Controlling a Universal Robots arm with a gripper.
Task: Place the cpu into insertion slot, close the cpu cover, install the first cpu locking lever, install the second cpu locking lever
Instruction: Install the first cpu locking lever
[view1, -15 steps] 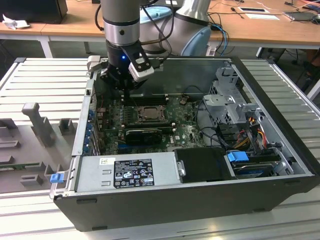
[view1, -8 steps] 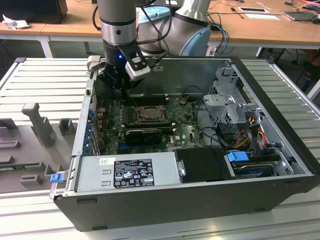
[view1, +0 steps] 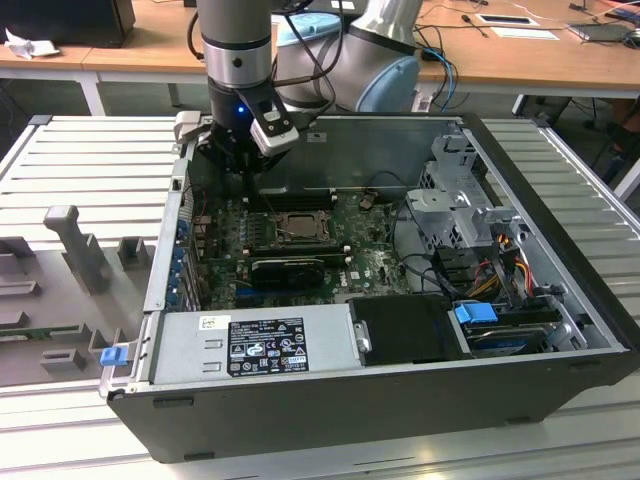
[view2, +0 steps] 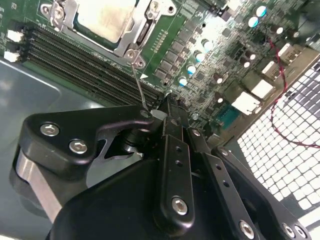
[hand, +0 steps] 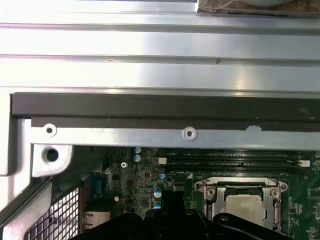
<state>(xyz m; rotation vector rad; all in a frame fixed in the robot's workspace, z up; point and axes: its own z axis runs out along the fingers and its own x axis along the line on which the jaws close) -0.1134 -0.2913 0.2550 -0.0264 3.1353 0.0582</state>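
1. Gripper (view2: 167, 106) hangs low inside the open computer case (view1: 350, 415), above the part of the green motherboard (view1: 375, 262) toward the exterior view's left. It is closed (its own black linkage crowds the tip in the second wrist view).
2. A thin wire locking lever (view2: 138, 82) rises tilted from its hinge at a corner of the socket frame. Its free end lies right at the gripper's tip. It is not clamped there; which of the two levers it is cannot be told.
3. Just to the exterior view's right of the gripper is the insertion slot (view1: 272, 226), with the cpu (view2: 107, 17) seated in it. The cpu's pale metal top shows through the window of the cpu cover (hand: 220, 180), which lies down flat over it.
4. Black memory slots sit just beside the slot on the near side, and long memory slots (hand: 230, 159) run along its far side.
5. Farther toward the exterior view's right stands a grey drive cage (view1: 455, 195), with coloured cables (view1: 500, 270) near it.
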